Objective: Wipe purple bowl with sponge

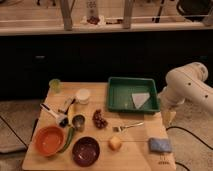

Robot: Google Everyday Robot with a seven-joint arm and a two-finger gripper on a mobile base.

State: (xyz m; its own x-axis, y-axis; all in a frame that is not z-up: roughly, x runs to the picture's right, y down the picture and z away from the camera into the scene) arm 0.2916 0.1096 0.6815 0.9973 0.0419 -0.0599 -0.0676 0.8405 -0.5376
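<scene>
Here gripper near sponge, grip unclear; yellow block between sponge, purple bowl.

Surfaces: plastic and metal on a wood desk.
Desk is pale matt wood. Purple bowl is glossy; orange bowl is smooth with a duller sheen. Sponge is matt and soft-looking. Green tray is smooth plastic, with a pale cloth piece inside. Cup and fork are shiny metal. Gripper, at the desk's right edge beside the tray, is pale and matt; arm shell is smooth white.
</scene>
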